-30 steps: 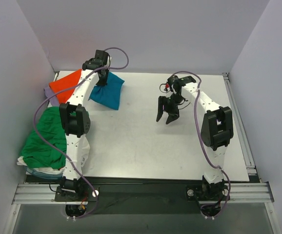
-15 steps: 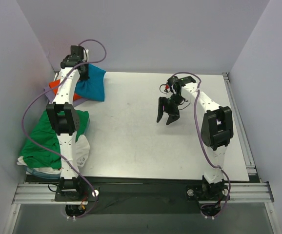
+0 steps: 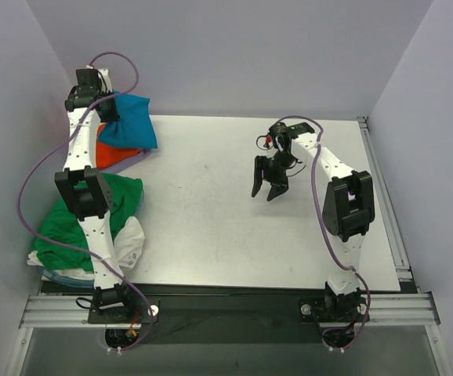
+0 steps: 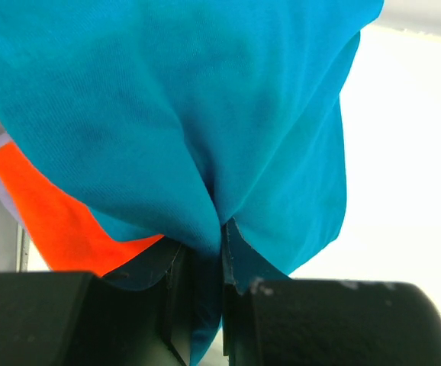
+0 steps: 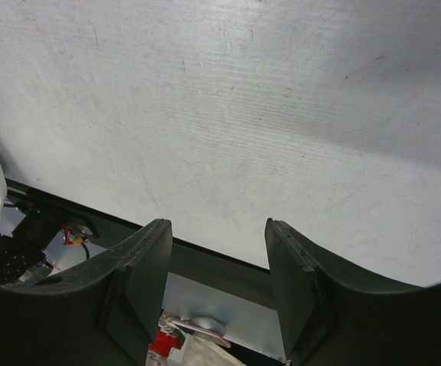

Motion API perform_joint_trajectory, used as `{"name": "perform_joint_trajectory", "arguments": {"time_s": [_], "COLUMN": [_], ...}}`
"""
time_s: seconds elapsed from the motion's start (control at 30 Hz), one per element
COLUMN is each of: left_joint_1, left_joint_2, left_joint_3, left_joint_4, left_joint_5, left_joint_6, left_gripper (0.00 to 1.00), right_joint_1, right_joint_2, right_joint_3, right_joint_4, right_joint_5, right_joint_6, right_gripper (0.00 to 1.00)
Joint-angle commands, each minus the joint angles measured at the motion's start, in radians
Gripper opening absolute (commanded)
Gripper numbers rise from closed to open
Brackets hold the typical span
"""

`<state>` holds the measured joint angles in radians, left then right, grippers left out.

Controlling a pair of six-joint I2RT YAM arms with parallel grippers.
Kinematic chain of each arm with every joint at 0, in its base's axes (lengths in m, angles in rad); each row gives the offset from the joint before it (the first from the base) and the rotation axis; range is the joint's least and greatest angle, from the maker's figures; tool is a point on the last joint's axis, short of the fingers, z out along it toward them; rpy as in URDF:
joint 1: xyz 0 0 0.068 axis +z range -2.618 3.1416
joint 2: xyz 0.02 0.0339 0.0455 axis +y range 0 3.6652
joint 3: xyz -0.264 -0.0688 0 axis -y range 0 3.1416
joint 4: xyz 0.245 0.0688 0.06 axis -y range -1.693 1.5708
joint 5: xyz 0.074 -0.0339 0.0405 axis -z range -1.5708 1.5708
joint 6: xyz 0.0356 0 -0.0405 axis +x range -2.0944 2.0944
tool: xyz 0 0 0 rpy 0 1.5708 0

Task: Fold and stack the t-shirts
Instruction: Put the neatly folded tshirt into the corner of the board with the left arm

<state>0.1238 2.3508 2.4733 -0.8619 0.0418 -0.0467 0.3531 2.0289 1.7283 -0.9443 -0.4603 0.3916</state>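
Teal-blue cotton fills the left wrist view. The teal-blue t-shirt point(image 4: 167, 114) hangs as a soft, compact bundle from the left gripper point(image 4: 220, 229), whose jaws are pinched together on a gathered fold of it. The knit looks fine and matte. It puckers where the jaws bite and falls from there in loose, rounded drapes.

Directly below that gripper lies the orange t-shirt point(image 4: 53, 213), flat and smooth-edged, so we judge it to be folded already and to sit on a lilac cloth in the stack. The teal one reads as 1 placement away from joining it, raised above the orange cloth rather than resting on it.

From overhead, back toward the arm's base from the left gripper, the green t-shirt point(image 3: 70, 227) sprawls in a rumpled heap. The white t-shirt point(image 3: 132, 239) is crumpled just beside it and partly under it. Those 2 look untouched, so we reckon roughly half the work is left.

Well off to the other side, the right gripper point(image 3: 267, 188) hangs with its jaws apart and nothing between them. Beneath it there is only the pale, faintly scratched table point(image 3: 211, 227).
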Motion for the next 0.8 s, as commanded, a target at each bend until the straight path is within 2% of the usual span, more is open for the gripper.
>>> {"name": "perform_joint_trajectory", "arguments": {"time_s": [0.0,0.33,0.77], "left_joint_1": [0.025,0.086,0.152], "left_joint_2": [-0.105,-0.082,-0.004], "left_joint_3": [0.030,-0.022,-0.056], "left_joint_4": [0.083,0.078,0.028], "left_joint_5": [0.059,0.113,0.093], "left_joint_6": [-0.016,-0.044,-0.071], "left_gripper": [0.00,0.00,0.00], "right_joint_1": [0.001,0.001,0.000], "right_joint_2": [-0.025,-0.016,-0.012], "right_joint_3": [0.010,0.017,0.017], "right_joint_4": [-0.056,-0.056,-0.057], "right_joint_5": [-0.005,-0.014,-0.017], "right_joint_6": [-0.010,-0.019,-0.020], "right_gripper": [0.52,0.52,0.53]}}
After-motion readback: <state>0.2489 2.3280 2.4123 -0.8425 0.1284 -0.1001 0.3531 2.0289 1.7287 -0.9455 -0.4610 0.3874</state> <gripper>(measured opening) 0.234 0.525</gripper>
